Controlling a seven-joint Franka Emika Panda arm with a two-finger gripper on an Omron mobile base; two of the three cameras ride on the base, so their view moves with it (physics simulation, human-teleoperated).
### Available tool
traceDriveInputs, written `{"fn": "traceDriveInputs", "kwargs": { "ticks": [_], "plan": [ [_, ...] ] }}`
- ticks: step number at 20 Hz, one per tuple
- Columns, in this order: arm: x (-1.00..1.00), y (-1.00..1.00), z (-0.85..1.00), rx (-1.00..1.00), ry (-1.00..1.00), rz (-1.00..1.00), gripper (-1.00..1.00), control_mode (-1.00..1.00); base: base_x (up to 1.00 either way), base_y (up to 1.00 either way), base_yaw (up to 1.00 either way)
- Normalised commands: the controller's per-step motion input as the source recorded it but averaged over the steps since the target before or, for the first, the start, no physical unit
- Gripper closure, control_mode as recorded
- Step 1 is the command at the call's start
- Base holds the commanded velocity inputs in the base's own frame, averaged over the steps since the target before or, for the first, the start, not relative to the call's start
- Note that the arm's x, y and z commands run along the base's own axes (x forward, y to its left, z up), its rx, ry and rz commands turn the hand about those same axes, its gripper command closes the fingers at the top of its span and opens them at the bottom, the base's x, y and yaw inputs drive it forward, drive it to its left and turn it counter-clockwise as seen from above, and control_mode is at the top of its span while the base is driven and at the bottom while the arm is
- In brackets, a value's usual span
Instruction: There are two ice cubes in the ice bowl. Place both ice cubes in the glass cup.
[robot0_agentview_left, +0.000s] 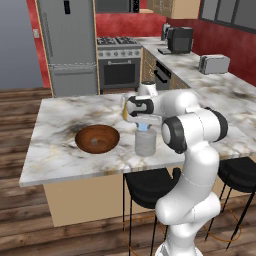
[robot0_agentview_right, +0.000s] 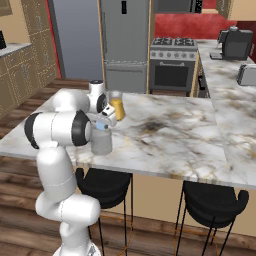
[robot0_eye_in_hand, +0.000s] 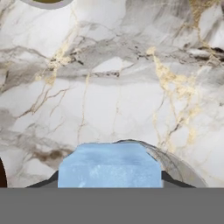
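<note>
Jaws (robot0_eye_in_hand: 109, 186) grip ice cube (robot0_eye_in_hand: 109, 168), mostly hiding glass cup (robot0_eye_in_hand: 175, 168) beneath.

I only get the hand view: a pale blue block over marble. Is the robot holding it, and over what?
Observer: Yes, the pincer grips that ice cube just above the glass cup.
Operator: Anything else on that marble?
Observer: A wooden ice bowl sits on the counter, apart from the cup, to its left in the left base view.
Operator: And further back?
Observer: A pitcher of orange juice stands beyond the cup.
</note>
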Motion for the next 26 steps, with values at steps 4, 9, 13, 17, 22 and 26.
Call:
{"fn": "traceDriveInputs", "kwargs": {
  "ticks": [4,9,13,17,22,26],
  "plan": [
    [0.00,0.00,-0.25,0.00,0.00,0.00,1.00,-1.00,0.00,0.00,0.00],
    [-0.34,0.00,-0.06,0.00,-0.06,0.00,1.00,-1.00,0.00,0.00,0.00],
    [-0.22,0.00,0.02,0.00,-0.08,0.00,1.00,-1.00,0.00,0.00,0.00],
    [-0.26,0.00,0.00,0.00,-0.07,0.00,1.00,-1.00,0.00,0.00,0.00],
    [-0.22,0.00,-0.03,0.00,-0.02,0.00,1.00,-1.00,0.00,0.00,0.00],
    [-0.01,0.00,-0.15,0.00,0.00,0.00,1.00,-1.00,0.00,0.00,0.00]
  ]
}}
